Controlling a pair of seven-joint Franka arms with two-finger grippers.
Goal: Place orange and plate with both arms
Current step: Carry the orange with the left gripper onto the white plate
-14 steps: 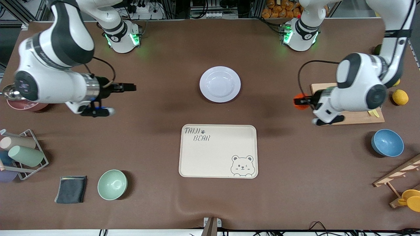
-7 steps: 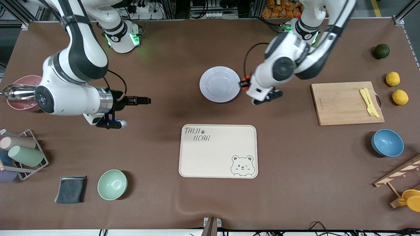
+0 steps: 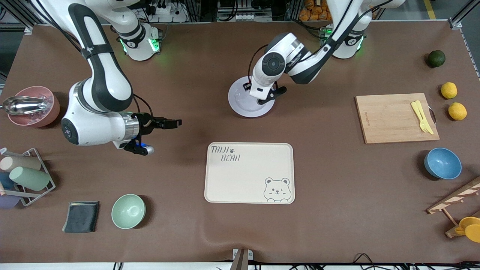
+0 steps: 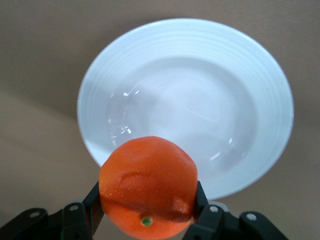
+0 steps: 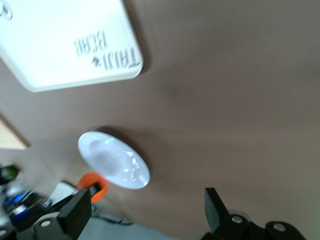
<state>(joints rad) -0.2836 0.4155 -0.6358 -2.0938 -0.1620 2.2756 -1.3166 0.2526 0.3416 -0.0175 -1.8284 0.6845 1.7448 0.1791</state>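
Orange (image 4: pixel 147 187) is the thing to set down now: it sits clamped between the two fingers of the left hand (image 3: pixel 248 87), which hangs over the plate (image 3: pixel 240 107). Sweeping across the front view from the right arm's end, the right hand (image 3: pixel 173 122) hovers over bare desk (image 3: pixel 337 206) at about ten o'clock from the bear-print tray (image 3: pixel 249 172). Its fingers are spread wide with nothing between them, and that arm is already coming down and toward the plate. The plate lies at twelve o'clock from the tray, flat on the desk. In the left wrist view the fruit hangs over the plate's rim rather than over the well, so I judge the hand should shift a little toward the centre before lowering. A round fruit will likely roll if dropped, so the sound way is to bring it down until it nearly touches the shallow well. The hand can then part its fingers slowly and rise straight up, so that neither finger nudges it. The plate looks glossy and may slide on the mat, so no sideways push should be put on it.
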